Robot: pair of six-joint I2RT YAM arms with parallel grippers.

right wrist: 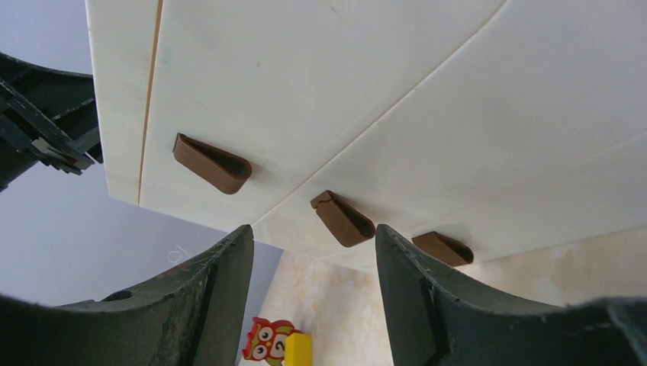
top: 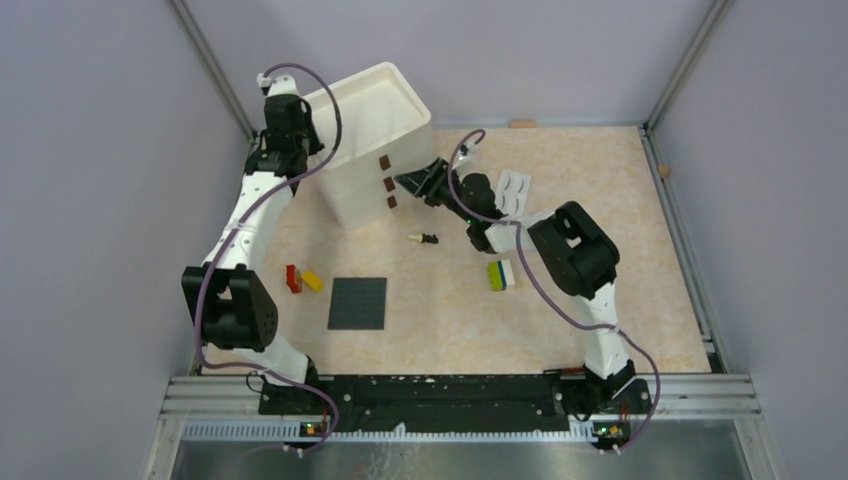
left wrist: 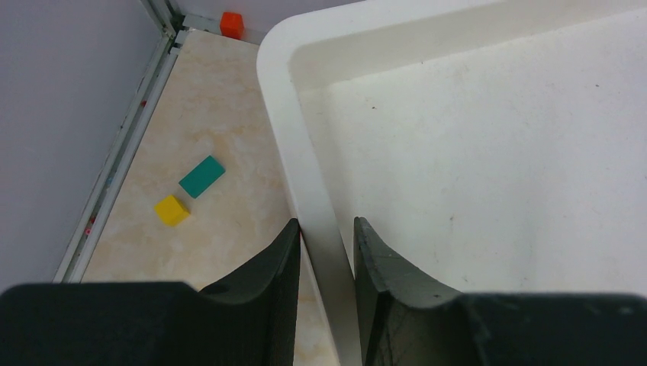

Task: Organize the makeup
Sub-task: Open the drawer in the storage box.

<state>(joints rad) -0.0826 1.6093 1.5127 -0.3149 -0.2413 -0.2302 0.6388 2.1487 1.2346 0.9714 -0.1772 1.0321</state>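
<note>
A white drawer box (top: 372, 120) with three brown handles (top: 387, 183) stands at the back left. My left gripper (top: 305, 140) is shut on its left rim (left wrist: 324, 206), one finger outside the wall and one inside. The open right gripper (top: 412, 182) faces the drawer fronts. Its fingertips (right wrist: 244, 236) stand just short of the middle handle (right wrist: 343, 218), with nothing between them. Of the makeup, a white false-eyelash card (top: 514, 190) lies behind the right arm. A small dark and white piece (top: 425, 238) lies in front of the box. The inside of the box (left wrist: 496, 152) shows bare.
A dark studded plate (top: 358, 303) and red and yellow bricks (top: 300, 280) lie at the front left. A yellow-green brick (top: 500, 274) sits by the right arm. Left of the box are a yellow cube (left wrist: 171, 210) and a teal block (left wrist: 202, 176). An owl toy (right wrist: 267, 339) shows below the box.
</note>
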